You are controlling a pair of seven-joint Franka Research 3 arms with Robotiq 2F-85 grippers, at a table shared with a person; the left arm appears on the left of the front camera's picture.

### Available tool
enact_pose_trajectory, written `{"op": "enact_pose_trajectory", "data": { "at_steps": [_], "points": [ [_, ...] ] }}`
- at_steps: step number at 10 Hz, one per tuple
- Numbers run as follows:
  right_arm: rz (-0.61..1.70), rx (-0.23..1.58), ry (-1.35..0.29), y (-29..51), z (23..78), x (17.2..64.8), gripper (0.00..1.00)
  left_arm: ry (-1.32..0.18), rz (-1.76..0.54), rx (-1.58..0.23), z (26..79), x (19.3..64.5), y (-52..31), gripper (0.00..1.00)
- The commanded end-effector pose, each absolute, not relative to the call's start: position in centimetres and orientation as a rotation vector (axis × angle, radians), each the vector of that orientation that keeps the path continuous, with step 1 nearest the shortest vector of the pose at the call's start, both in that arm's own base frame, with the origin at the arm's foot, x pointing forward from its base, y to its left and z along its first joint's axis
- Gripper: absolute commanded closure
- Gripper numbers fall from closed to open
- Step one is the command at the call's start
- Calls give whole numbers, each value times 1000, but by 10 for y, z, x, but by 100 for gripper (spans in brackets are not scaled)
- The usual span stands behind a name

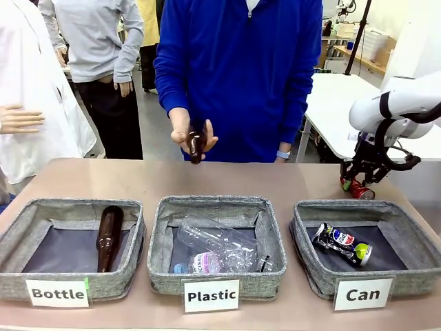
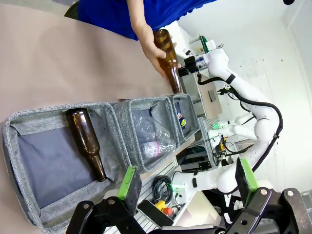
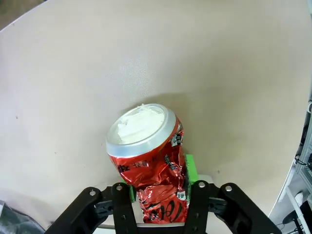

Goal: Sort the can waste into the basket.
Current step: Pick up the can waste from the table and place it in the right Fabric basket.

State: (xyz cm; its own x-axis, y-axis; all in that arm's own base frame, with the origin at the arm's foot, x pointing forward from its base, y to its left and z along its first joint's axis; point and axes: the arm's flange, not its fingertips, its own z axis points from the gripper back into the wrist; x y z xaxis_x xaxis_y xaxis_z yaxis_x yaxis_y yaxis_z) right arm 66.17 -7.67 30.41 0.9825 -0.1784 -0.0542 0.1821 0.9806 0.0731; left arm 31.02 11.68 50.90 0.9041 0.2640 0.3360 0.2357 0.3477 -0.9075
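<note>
Front view: right gripper (image 1: 356, 185) down low at the far right of the brown table (image 1: 89, 181), squeezed tight on the shiny red can (image 1: 360, 191), just past the far rim of the "Can" basket (image 1: 411, 238). In that basket, at the right end of the row, a dark blue can (image 1: 342, 243) lying flat on the dark lining. White "Can" card (image 1: 362, 294) on its near wall. Middle basket marked "Plastic" (image 1: 215, 283) with clear plastic bottles (image 1: 222, 249) inside. Left basket marked "Bottle" (image 1: 12, 238) with a brown bottle (image 1: 107, 236) lying in it. At the far side, a person's hand (image 1: 189, 134) wrapped around another brown bottle (image 1: 196, 146), held up above the table.

Left wrist view (all turned sideways here): left gripper (image 2: 187, 184) wide open with green pads (image 2: 128, 181) apart, nothing between them, up above the three baskets. Brown bottle in the closest one, clear bottles in the next, a bit of the blue can in the last. Hand with the bottle farther off.

Right wrist view: red can, crumpled, pinched between the two green pads (image 3: 190, 168), silver top pointing away, bare table behind it. Can touching the table or just above it: cannot tell.
</note>
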Motion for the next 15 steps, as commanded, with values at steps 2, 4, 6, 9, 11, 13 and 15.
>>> {"op": "enact_pose_trajectory", "data": {
  "at_steps": [2,4,6,9,11,13,15],
  "points": [
    [-163,76,56,-79,304,669,100,-470,13,-1235,510,308,119,0],
    [-158,73,51,-78,306,670,100,-470,13,-1235,510,308,119,0],
    [-150,82,26,-78,315,667,100,-471,19,-1229,509,310,117,0],
    [-79,126,-5,-75,350,649,100,-473,-64,-1219,585,247,215,0],
    [69,166,0,-65,388,610,100,-490,-25,-1269,596,214,257,0],
    [326,224,12,-44,428,550,100,-449,-16,-1269,583,203,253,0],
    [592,256,100,-20,449,488,100,-405,-13,-1293,568,211,233,0]
  ]
}}
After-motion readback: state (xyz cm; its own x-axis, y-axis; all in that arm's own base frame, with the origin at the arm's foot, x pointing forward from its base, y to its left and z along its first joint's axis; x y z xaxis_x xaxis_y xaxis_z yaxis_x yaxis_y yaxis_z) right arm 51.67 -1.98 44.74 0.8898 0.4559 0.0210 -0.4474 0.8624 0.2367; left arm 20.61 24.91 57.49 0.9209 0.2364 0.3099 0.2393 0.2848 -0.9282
